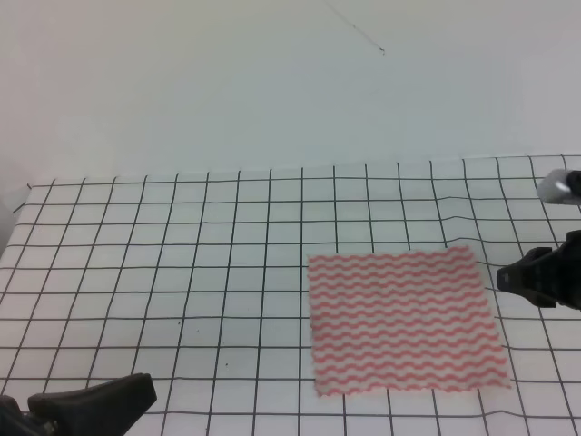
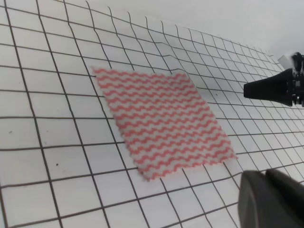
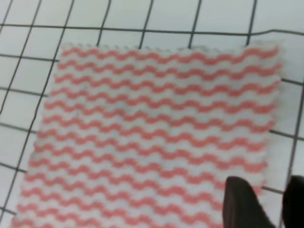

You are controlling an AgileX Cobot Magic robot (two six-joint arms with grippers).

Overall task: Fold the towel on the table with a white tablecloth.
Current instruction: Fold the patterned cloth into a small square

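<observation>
The towel [image 1: 404, 322], a thin cloth with red-pink and white wavy stripes, lies flat and unfolded on the table's white gridded tablecloth [image 1: 182, 263], right of centre. It also shows in the left wrist view [image 2: 161, 121] and fills the right wrist view [image 3: 152, 128]. My right gripper [image 1: 506, 280] hovers just off the towel's right edge. Its two dark fingers [image 3: 242, 204] stand a small gap apart near the towel's far right corner and hold nothing. My left gripper [image 1: 143, 391] is low at the front left, well clear of the towel. Its fingers [image 2: 270, 199] look pressed together.
The tablecloth has slight wrinkles near the towel's far right corner [image 1: 454, 227]. A plain pale wall [image 1: 272, 82] rises behind the table's back edge. A silver part of the right arm [image 1: 556, 186] shows at the right edge.
</observation>
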